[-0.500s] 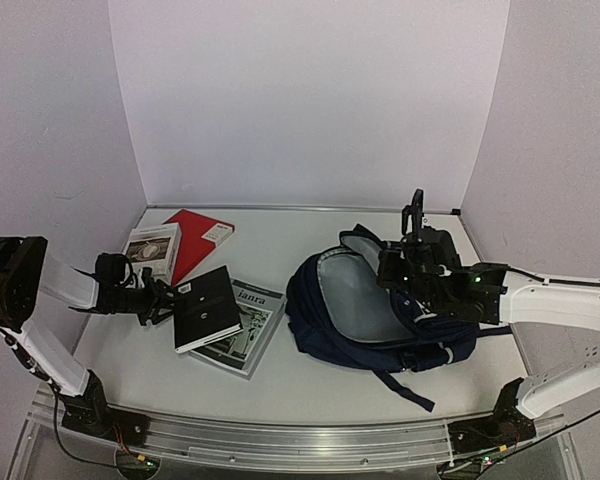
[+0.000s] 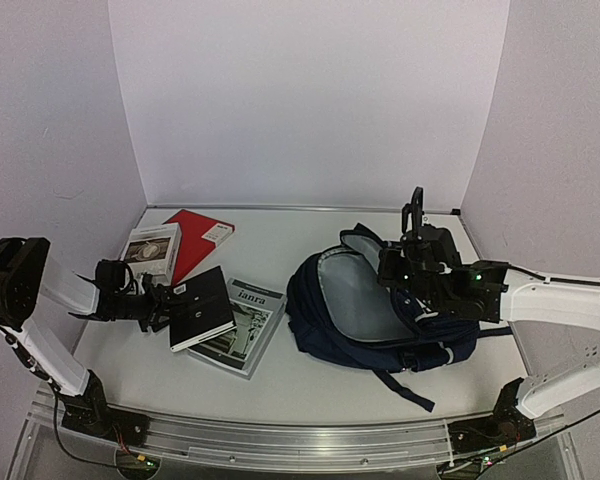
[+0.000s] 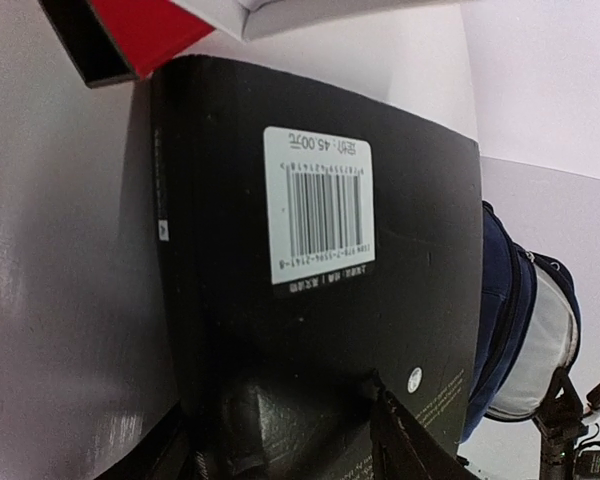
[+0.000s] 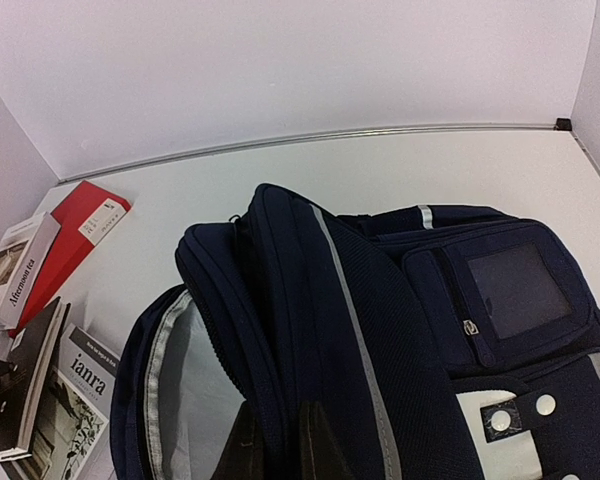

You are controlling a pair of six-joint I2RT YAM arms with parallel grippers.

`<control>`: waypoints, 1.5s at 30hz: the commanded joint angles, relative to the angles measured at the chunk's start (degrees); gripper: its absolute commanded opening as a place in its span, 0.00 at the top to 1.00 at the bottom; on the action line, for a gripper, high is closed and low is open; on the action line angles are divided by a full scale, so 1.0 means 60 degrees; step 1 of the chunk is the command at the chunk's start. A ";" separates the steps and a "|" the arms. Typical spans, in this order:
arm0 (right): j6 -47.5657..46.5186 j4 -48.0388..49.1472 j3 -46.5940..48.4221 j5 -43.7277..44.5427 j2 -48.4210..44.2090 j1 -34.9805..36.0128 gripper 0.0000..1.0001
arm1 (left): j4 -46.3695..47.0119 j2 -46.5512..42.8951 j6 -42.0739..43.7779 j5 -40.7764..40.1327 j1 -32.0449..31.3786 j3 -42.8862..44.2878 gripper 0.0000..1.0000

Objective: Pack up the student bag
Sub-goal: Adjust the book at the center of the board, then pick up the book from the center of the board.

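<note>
The navy student bag [image 2: 380, 310] lies at the right, its mouth open to the left with grey lining showing; it also fills the right wrist view [image 4: 380, 330]. My right gripper [image 2: 408, 272] is shut on the bag's upper flap, holding the opening up; its fingers [image 4: 320, 445] pinch the fabric edge. My left gripper [image 2: 165, 305] is shut on the near left edge of a black book [image 2: 202, 308], tilted up off the table. The book's barcoded back cover [image 3: 320, 300] fills the left wrist view.
A grey "ianra" magazine [image 2: 248, 330] lies under the black book. A red book [image 2: 195, 240] and a white book [image 2: 152, 248] lie at the back left. Walls close in at left, back and right.
</note>
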 commanded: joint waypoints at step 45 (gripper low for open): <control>0.0060 0.0588 0.2704 -0.0550 0.0168 0.0246 1.00 | 0.0712 -0.2646 -0.3862 -0.1472 -0.5252 0.4298 1.00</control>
